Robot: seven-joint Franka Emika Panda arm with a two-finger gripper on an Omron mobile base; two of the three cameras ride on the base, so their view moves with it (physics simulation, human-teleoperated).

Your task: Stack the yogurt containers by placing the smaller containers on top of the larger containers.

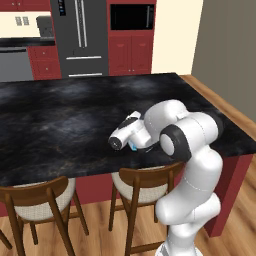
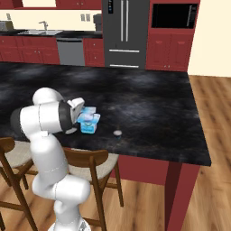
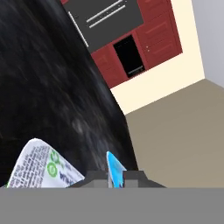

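Observation:
Two light-blue yogurt containers sit close together near the front edge of the black counter (image 2: 149, 103). The larger tub (image 2: 89, 127) stands in front, and the smaller cup (image 2: 90, 111) is right behind and above it, against my hand. My gripper (image 2: 85, 118) reaches down to them from the left. In the hand view the gripper (image 3: 114, 177) is shut on a thin light-blue edge (image 3: 113, 168), which looks like the small cup's. A white printed lid (image 3: 39, 168) lies just left of the fingertips. From the left, my gripper (image 1: 131, 145) hides most of the containers.
A tiny whitish round disc (image 2: 117, 132) lies on the counter right of the containers. Two wooden stools (image 1: 145, 182) (image 1: 40, 200) stand under the counter's front edge. The counter stretches wide behind and to the right.

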